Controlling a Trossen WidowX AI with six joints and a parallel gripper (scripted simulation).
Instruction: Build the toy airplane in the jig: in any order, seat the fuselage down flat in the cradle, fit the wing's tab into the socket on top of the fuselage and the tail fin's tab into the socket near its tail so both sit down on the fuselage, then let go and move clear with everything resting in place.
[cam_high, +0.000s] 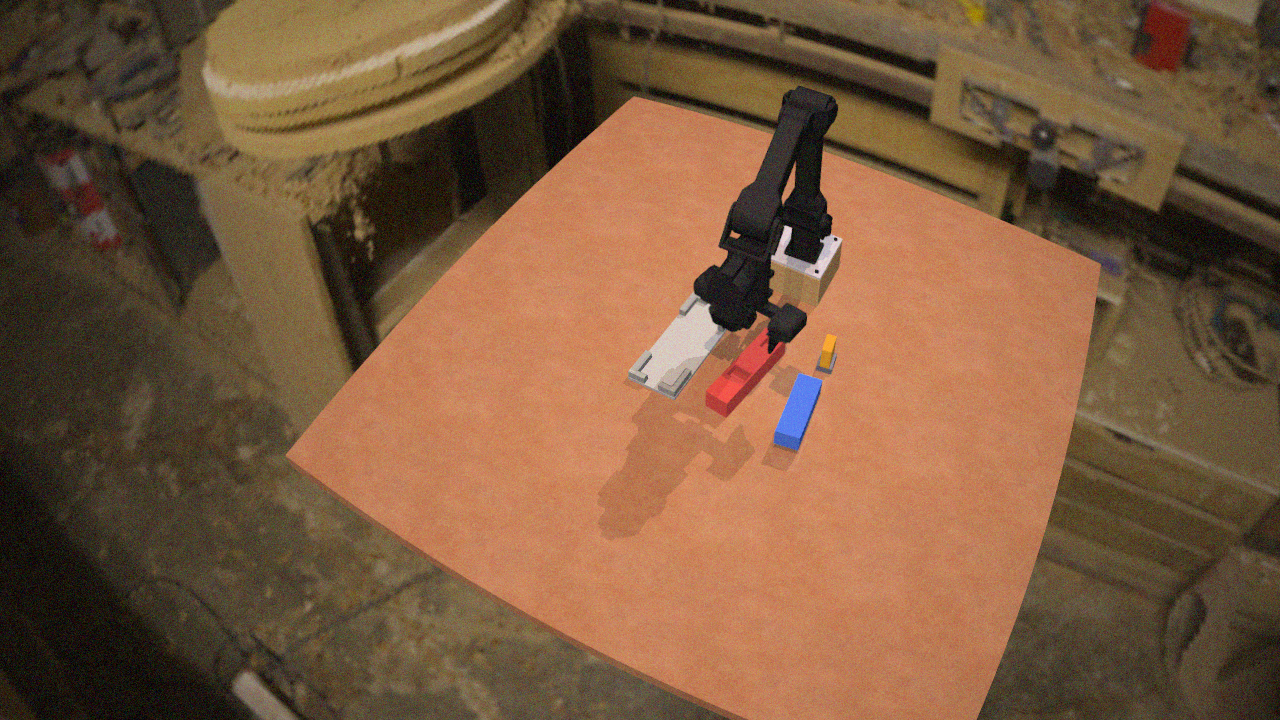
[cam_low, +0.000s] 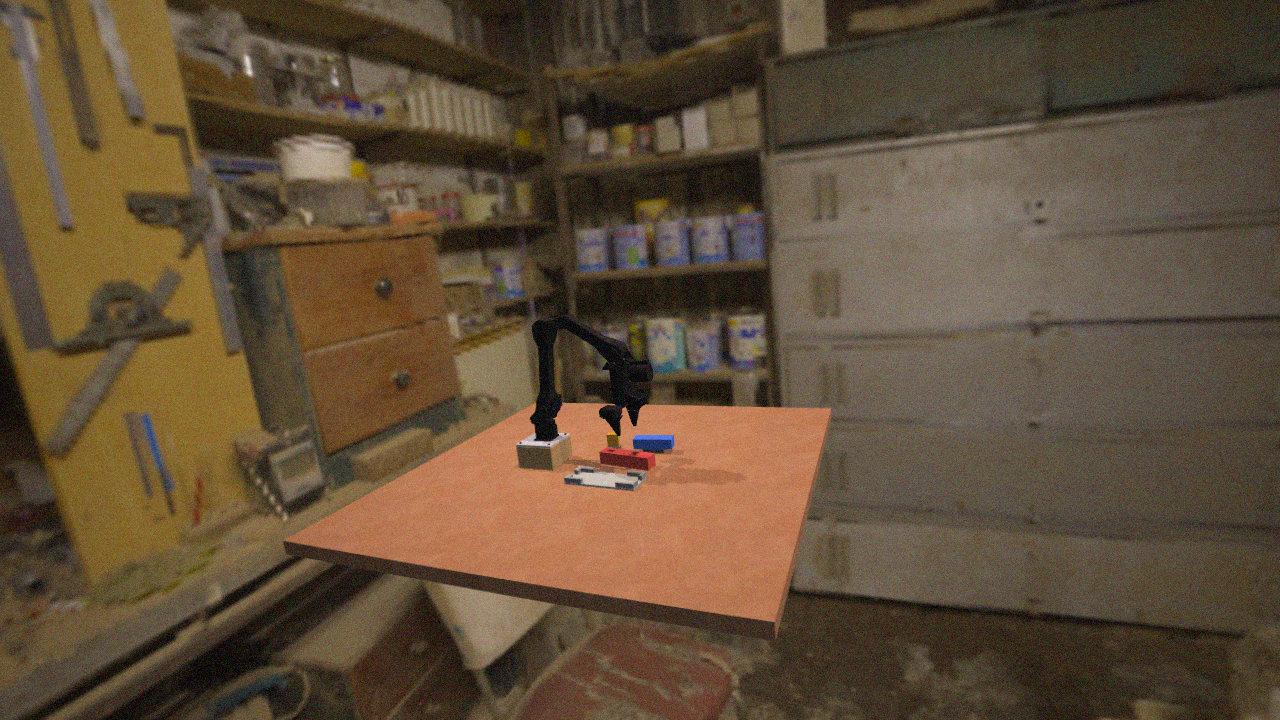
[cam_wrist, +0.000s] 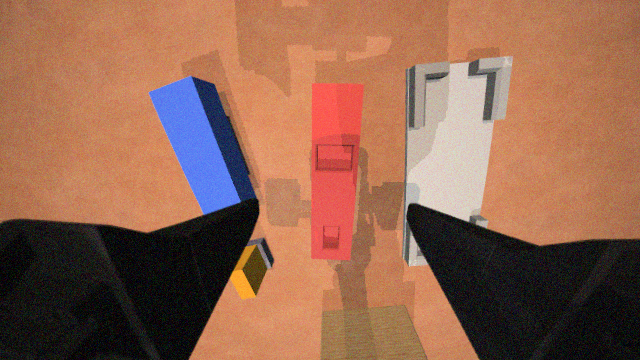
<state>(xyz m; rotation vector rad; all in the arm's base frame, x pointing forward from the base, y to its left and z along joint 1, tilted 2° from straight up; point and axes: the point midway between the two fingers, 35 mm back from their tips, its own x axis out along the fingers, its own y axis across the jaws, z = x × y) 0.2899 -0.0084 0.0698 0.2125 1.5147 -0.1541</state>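
Workshop shelving (cam_low: 671, 269) lined with tins forms the backdrop to your orange-brown tabletop (cam_high: 429, 411) (cam_low: 501, 537) (cam_wrist: 65, 110). Your landmark is the red fuselage (cam_high: 744, 377) (cam_low: 626, 459) (cam_wrist: 334, 200), which lies on the tabletop, outside the jig. Facing up at you from its top are a larger wing socket (cam_wrist: 335, 157) near the middle and a smaller tail socket (cam_wrist: 330, 237) near one end.

Above the fuselage you have the black gripper (cam_high: 750, 338) (cam_low: 626, 429) (cam_wrist: 333, 208), released and spread wide with nothing between its fingers; in the wrist view, one fingertip shows to either side of the fuselage.

Beside the fuselage, along one long side and apart from it, you see the pale grey jig (cam_high: 684, 344) (cam_low: 604, 480) (cam_wrist: 462, 150) with raised corner guides and its cradle unfilled. Across the fuselage from the jig, you have the blue wing (cam_high: 796, 411) (cam_low: 653, 443) (cam_wrist: 197, 145), angled relative to the fuselage. Near the fuselage's tail-socket end, on the wing's side, stands the small orange tail fin (cam_high: 828, 351) (cam_low: 613, 440) (cam_wrist: 245, 284). Farther past that same end, you find the white-topped wooden base block (cam_high: 814, 288) (cam_low: 537, 457) (cam_wrist: 370, 332) carrying your arm (cam_high: 760, 201) (cam_low: 595, 338).
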